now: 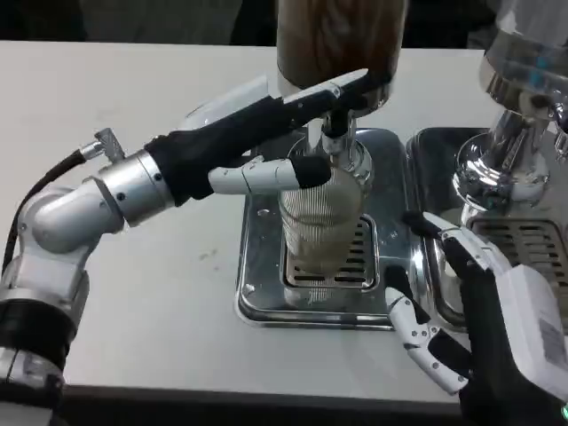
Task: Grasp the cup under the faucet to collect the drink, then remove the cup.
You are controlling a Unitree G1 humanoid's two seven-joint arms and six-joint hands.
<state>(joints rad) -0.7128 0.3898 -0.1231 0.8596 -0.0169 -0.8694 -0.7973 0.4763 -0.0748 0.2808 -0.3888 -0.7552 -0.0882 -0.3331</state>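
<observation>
a drinks counter: steel drink dispensers [342,40] over drip trays [257,302] on a white table [133,293].

Left hand [266,133] and faucet [335,133] crowd the cup [321,222] from the left and above; its near side, over the drip tray [266,306], lies open.

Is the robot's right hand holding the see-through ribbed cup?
No, the right hand is open beside the tray, apart from the clear ribbed cup.
</observation>
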